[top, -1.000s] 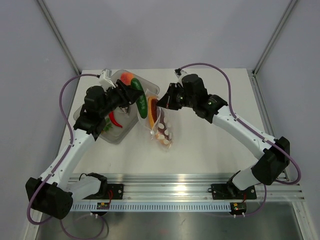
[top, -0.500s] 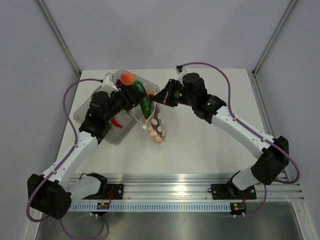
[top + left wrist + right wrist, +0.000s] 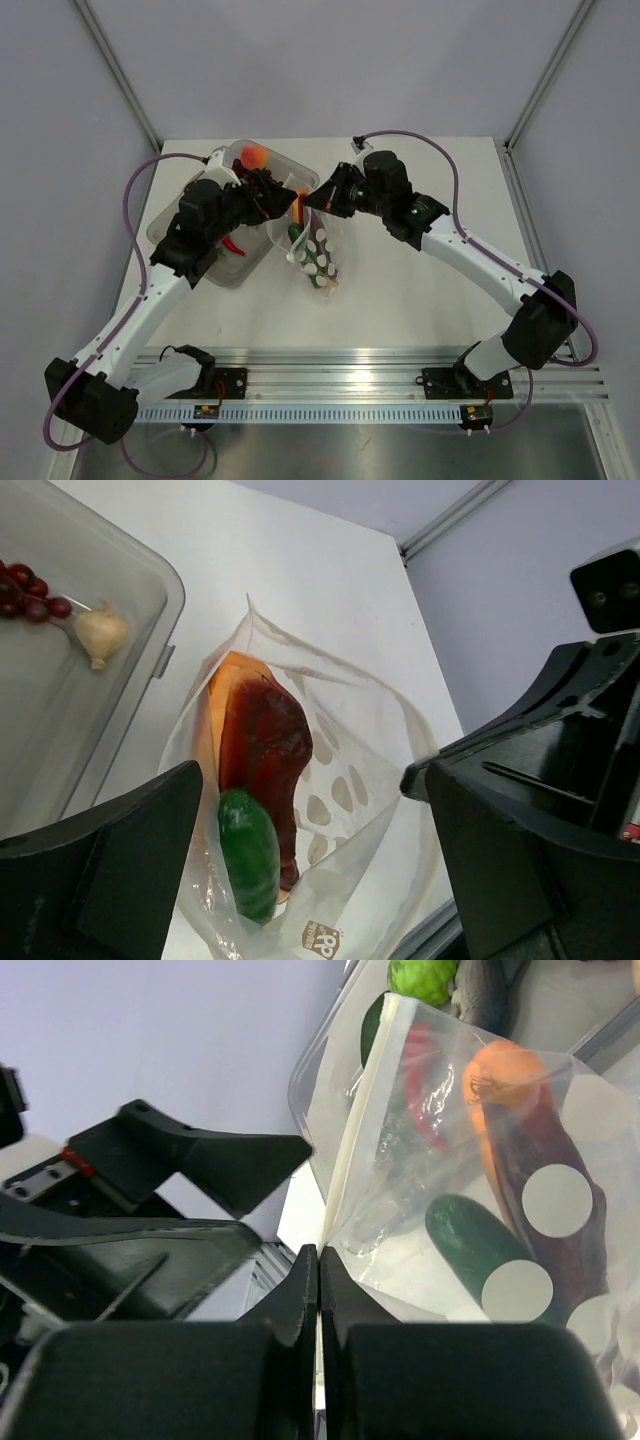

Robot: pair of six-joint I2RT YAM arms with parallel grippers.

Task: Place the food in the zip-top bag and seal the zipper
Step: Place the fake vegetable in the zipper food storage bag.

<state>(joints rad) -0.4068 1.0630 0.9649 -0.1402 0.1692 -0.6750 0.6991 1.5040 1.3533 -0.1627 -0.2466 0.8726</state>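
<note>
On your left, the clear grey tray holds dark-red grapes and a pale bulb-shaped piece; your left gripper hangs released, jaws spread wide, directly above the open mouth of the zip-top bag; inside the bag lie the orange wedge, a dark-red piece and the cucumber; on your right, the right gripper is clenched on the zipper, holding the bag's edge up.
</note>
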